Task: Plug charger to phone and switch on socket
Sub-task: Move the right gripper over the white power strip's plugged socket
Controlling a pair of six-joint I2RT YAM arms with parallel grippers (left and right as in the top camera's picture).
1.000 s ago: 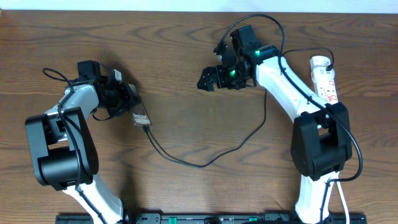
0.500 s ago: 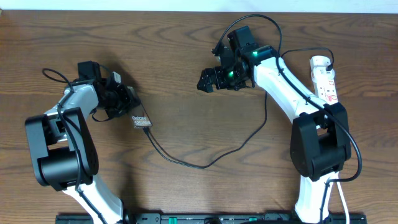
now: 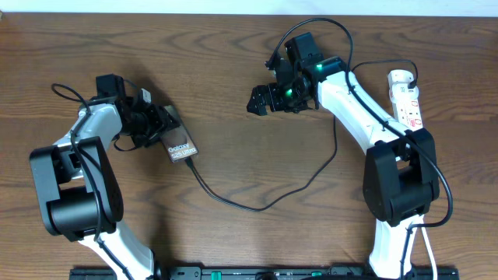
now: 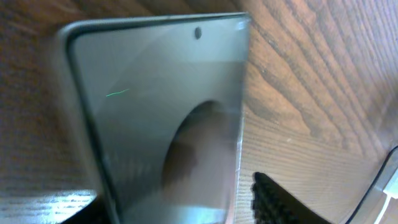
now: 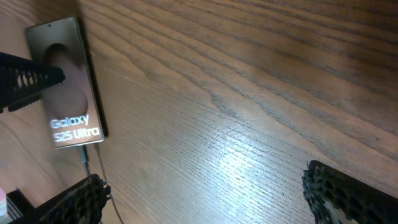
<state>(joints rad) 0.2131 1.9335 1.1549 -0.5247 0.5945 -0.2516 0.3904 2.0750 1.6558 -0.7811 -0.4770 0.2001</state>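
At left of counter [image 3: 249,249], now shows phone [image 3: 180,144] swung a little toward centre by left tool [image 3: 162,124] at its top end; not clamped. Leaves charger [image 3: 261,208] seemingly seated in phone's lower end. Holds right tool [image 3: 257,103] apart, empty, barely moved, well short of socket [image 3: 406,97]; points to switch as next.

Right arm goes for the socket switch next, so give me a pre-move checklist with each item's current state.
1. Charger tip at the phone's lower edge: ok; full seating cannot tell.
2. Phone flat on the table, not held by the left gripper: ok.
3. Right gripper open and empty: ok.
4. Socket in view at the table's far right: ok.
5. Socket switch position: cannot tell.
6. Right gripper near the socket: not ok; it hovers mid-table, apart from it.
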